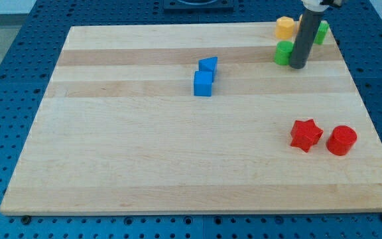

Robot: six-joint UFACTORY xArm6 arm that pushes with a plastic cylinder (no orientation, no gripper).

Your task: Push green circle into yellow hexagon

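Observation:
A green circle block (283, 52) sits near the view's top right on the wooden board. The yellow hexagon (284, 27) lies just above it, with a small gap between them. My tip (298, 66) stands right beside the green circle, on its right and slightly lower, touching or nearly touching it. The dark rod rises from there and hides part of a second green block (321, 32) at the far top right.
Two blue blocks, a small one (208, 65) and a cube (203, 83), touch near the board's upper middle. A red star (306, 135) and a red cylinder (341, 140) sit at the right. The board's right edge (360, 99) runs close to my tip.

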